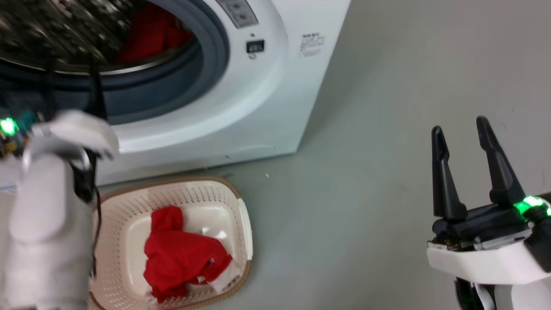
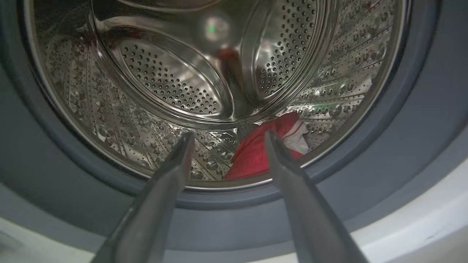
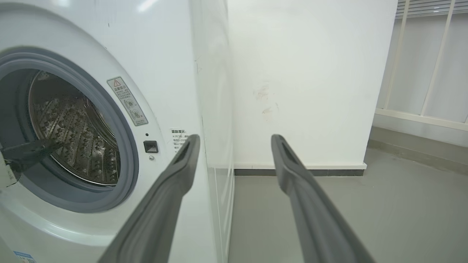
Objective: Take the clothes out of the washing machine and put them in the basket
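The white washing machine (image 1: 267, 99) stands with its round mouth uncovered, grey rubber ring (image 2: 402, 120) around the steel drum (image 2: 164, 80). A red garment with white trim (image 2: 263, 149) lies at the drum's lower right, also seen red in the head view (image 1: 150, 34). My left gripper (image 2: 227, 138) is open at the drum's mouth, its fingers pointing in, the garment just beyond its right finger. Another red garment (image 1: 181, 254) lies in the cream basket (image 1: 241, 215) on the floor in front of the machine. My right gripper (image 1: 460, 129) hangs open and empty over the floor to the right.
Grey floor (image 1: 366, 172) stretches right of the machine and basket. A white wall (image 3: 303, 80) stands behind the machine's side, with a pale railing (image 3: 431, 58) further right. The left forearm (image 1: 43, 224) overlaps the basket's left side.
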Robot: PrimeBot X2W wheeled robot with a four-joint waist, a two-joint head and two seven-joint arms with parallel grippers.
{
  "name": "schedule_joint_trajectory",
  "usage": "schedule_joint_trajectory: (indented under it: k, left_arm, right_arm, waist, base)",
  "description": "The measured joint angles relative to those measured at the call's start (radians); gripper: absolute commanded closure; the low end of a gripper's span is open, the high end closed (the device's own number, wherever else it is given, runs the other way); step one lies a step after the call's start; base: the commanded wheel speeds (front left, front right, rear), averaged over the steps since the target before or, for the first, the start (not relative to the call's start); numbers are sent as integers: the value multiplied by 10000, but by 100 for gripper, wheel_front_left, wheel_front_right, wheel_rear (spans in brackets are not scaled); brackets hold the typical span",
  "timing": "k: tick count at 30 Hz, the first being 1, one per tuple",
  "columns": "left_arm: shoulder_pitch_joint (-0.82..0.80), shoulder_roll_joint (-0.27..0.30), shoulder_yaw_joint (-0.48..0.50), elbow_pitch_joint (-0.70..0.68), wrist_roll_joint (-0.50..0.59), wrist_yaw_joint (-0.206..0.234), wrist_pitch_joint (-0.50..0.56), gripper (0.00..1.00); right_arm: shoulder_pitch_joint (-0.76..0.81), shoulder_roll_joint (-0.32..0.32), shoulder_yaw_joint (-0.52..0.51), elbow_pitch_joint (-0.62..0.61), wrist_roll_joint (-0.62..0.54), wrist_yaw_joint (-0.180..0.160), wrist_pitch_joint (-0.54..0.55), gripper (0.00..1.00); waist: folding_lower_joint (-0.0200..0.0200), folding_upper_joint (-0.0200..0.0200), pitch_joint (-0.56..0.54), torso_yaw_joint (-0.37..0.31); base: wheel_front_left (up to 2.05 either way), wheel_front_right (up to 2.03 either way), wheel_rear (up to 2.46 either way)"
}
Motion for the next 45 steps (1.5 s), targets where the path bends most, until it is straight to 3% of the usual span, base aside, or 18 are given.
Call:
schedule_joint_trajectory:
  k: [15,29,37,45]
  left_arm:
    - [-5336,1634,-1344,2153,299,-437,2897,0]
    - [-8775,2600,-3942,3179,-1158,-495,7553,0]
    - [-10402,2886,-4337,3639,-1488,-481,9858,0]
    - [-10904,3033,-4531,3486,-1379,-201,10234,0]
  right_arm:
    - [-1192,-4,-105,-349,807,0,0,0]
    - [-1662,-4,-207,-700,1496,0,0,0]
    - [-1849,-2,-186,-894,1755,0,0,0]
    - [-2018,-2,-230,-997,2008,0,0,0]
  waist:
    - [0,0,2657,-1021]
    - [-1,0,4619,-1793]
    - [0,0,5469,-2008]
    - [-1,0,6168,-2117]
  base:
    - [0,0,0]
    - [0,0,0]
    - [0,0,0]
    - [0,0,0]
